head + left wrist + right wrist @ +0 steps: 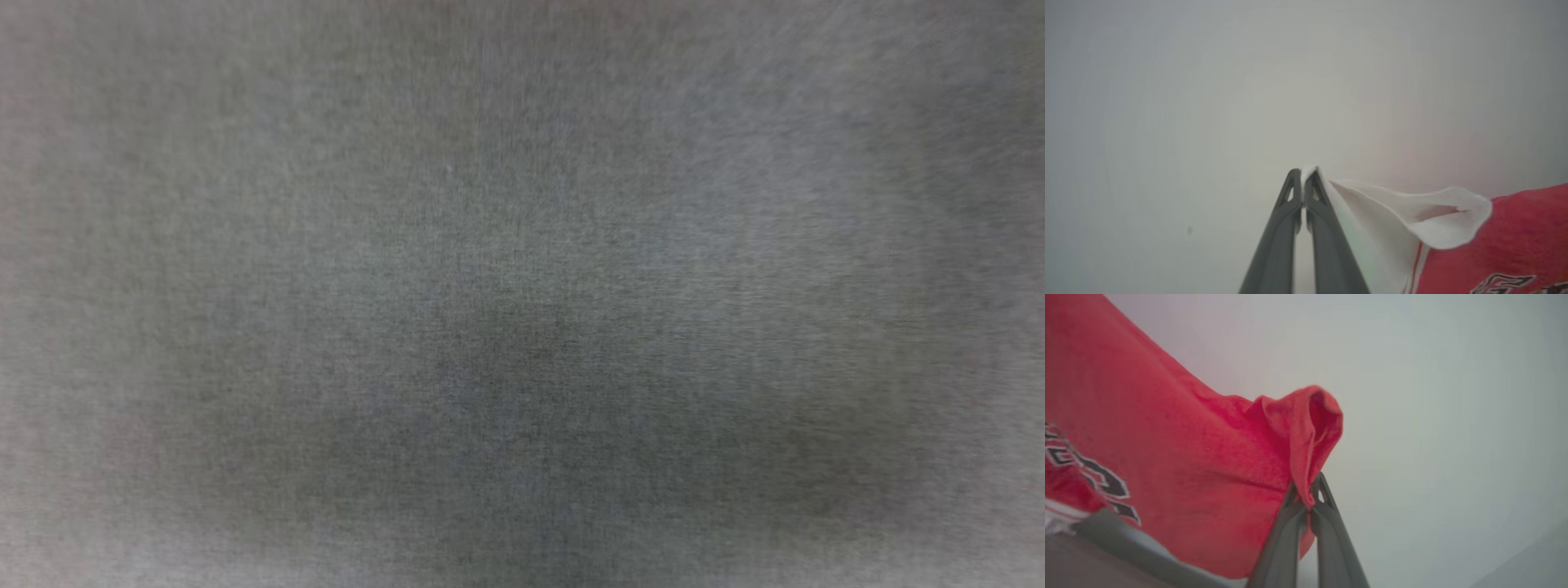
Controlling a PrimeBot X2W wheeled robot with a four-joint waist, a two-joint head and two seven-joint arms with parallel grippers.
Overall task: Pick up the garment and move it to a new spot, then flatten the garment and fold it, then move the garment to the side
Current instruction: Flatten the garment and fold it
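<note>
Grey and blurred, a finely woven surface (522, 294) lies under my head camera; behind both wrists the background is plain and pale.

My left claw (1303, 174) is pressed together, pinching the tip of a white sleeve (1412, 212). From that pinch the garment (1515, 237) runs off to the right of the left wrist view, white first, then red, with a thin red stripe at the seam. The sleeve opening curls into a soft lip.

My right claw (1307, 486) is likewise clamped, on a bunched red fold (1310, 420) that humps above the fingertips like a small hood. From there the garment spreads left and upward across the right wrist view as a broad, slightly fuzzy knit sheet. Black lettering (1098, 477) edged in white sits at its far left. I cannot tell its long axis.
</note>
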